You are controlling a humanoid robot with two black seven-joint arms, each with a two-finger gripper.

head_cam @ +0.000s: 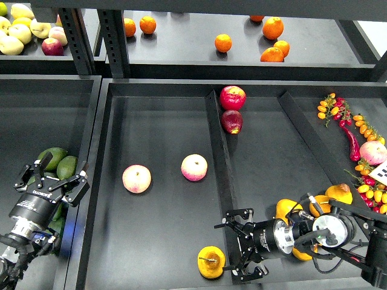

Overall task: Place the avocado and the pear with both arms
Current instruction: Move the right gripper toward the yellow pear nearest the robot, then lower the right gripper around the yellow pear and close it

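A yellow-orange pear [211,261] with a brown stem lies at the front of the middle tray compartment. My right gripper [233,249] is open, reaching left over the divider [219,157], its fingertips just right of the pear and not touching it. More pears [286,208] lie behind the right arm. Dark green avocados [53,157] lie in the left tray. My left gripper [53,173] is open and empty, just in front of them and partly covering them. Other avocados show beneath the left arm.
Two pink-yellow apples [136,179] [194,167] lie in the middle compartment. Two red apples [232,97] sit at the divider's far end. Small tomatoes and a red pepper [352,142] lie at right. Oranges [223,42] and apples [24,30] are on the back shelf.
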